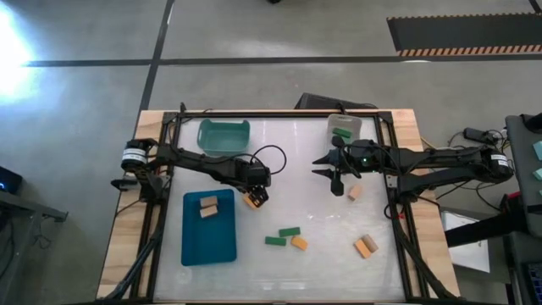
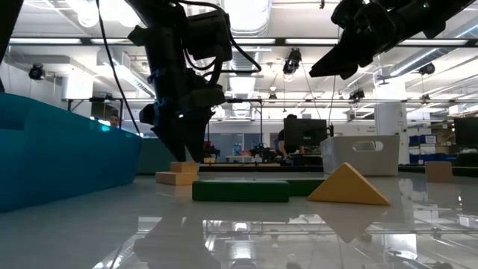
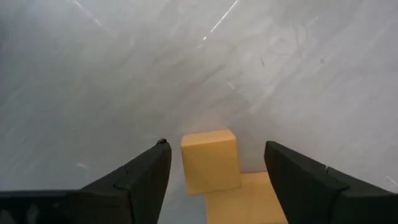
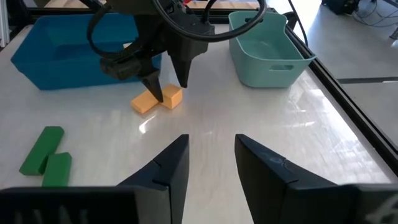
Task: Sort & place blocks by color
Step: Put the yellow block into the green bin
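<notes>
Our left claw (image 3: 214,168) straddles the orange block (image 3: 210,160), fingers apart, ready to pinch; right claw (image 4: 211,158) waits, parted.

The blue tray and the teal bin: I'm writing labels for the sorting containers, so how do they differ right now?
The blue tray is long, shallow and dark blue; the teal bin is shorter, deeper and pale teal, with a handle slot. The blue tray holds two tan blocks; the teal bin looks empty. The teal bin sits at the table's far edge, the blue tray nearer. Both are open-topped and on the left arm's side.
</notes>
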